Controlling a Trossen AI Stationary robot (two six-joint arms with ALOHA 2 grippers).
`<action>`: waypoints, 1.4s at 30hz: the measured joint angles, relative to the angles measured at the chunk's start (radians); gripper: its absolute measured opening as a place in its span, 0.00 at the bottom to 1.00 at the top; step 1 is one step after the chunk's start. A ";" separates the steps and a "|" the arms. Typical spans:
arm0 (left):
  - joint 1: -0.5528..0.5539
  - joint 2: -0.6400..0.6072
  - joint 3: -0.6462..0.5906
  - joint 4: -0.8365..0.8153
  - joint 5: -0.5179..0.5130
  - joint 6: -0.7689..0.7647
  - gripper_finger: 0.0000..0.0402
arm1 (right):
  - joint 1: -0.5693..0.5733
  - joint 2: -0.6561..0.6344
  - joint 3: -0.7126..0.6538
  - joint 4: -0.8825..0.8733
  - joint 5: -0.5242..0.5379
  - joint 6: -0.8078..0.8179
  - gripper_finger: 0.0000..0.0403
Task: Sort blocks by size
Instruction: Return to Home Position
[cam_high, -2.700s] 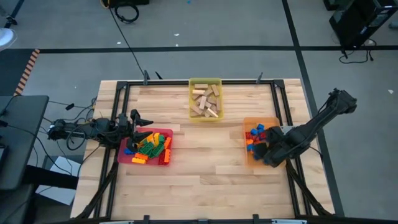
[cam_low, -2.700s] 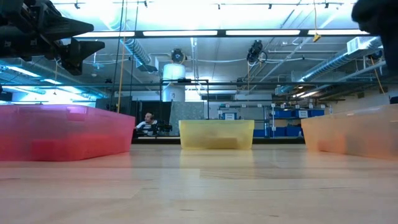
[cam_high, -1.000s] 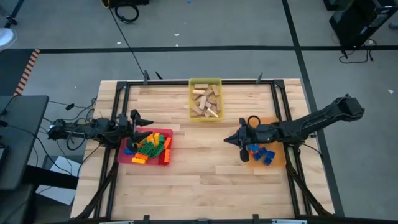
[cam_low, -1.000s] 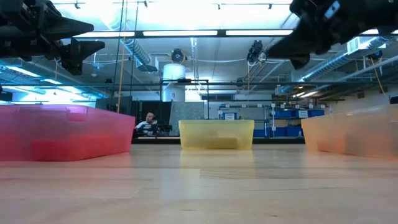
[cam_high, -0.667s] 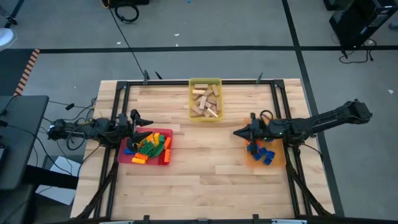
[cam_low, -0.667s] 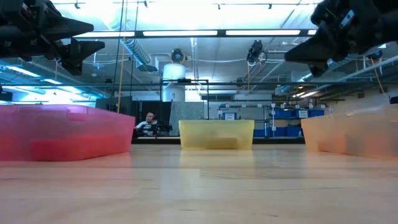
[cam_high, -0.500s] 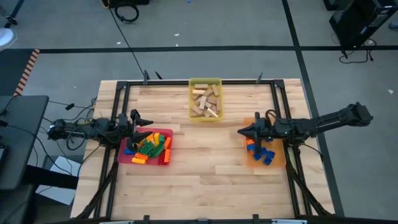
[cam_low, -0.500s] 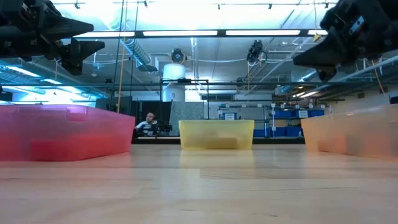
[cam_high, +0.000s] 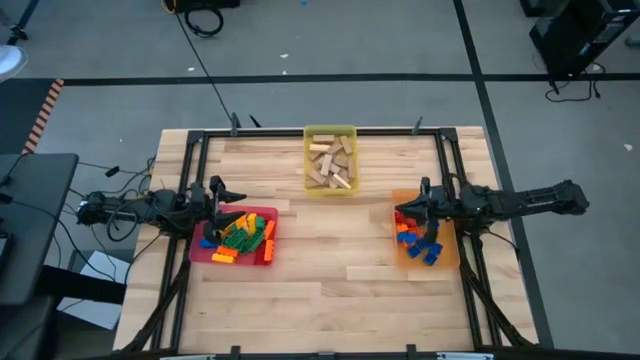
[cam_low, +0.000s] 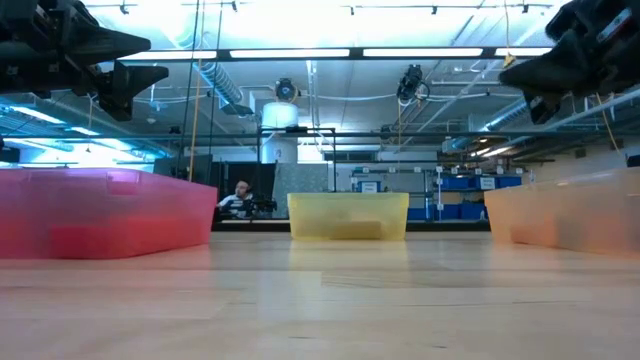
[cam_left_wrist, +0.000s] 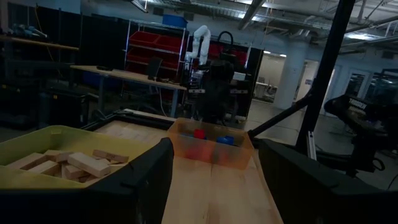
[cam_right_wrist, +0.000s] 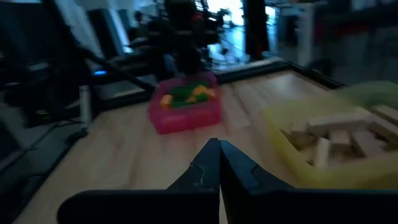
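Three trays hold the blocks. The red tray (cam_high: 262, 216) at the left has green, yellow and orange bricks (cam_high: 240, 236). The yellow tray (cam_high: 330, 131) at the far middle has tan wooden blocks (cam_high: 330, 163). The orange tray (cam_high: 447, 250) at the right has blue and red bricks (cam_high: 415, 240). My left gripper (cam_high: 240, 204) hangs open above the red tray's far edge, with nothing between its fingers (cam_left_wrist: 146, 177). My right gripper (cam_high: 398, 212) is shut and empty, level above the orange tray's left edge, pointing toward the table's left.
Black frame rails (cam_high: 445, 150) run along the table's edges. Bare wood (cam_high: 330, 260) lies between the trays and along the near side. Far behind the table, a person (cam_low: 238, 192) sits in the room.
My right gripper has shut and risen, from over the orange tray to above that tray's left edge. The arm has stretched and levelled out. The blocks have stayed in place.
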 joint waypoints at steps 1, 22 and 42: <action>0.000 0.000 0.000 0.000 0.000 0.000 0.61 | 0.000 -0.023 0.000 -0.009 -0.023 -0.009 0.02; 0.000 0.000 0.000 0.000 0.000 0.000 0.61 | -0.139 -0.253 -0.139 0.062 -0.240 -0.043 0.02; 0.000 0.000 0.000 0.000 0.000 0.000 0.61 | -0.169 -0.267 -0.139 0.038 -0.248 -0.072 0.09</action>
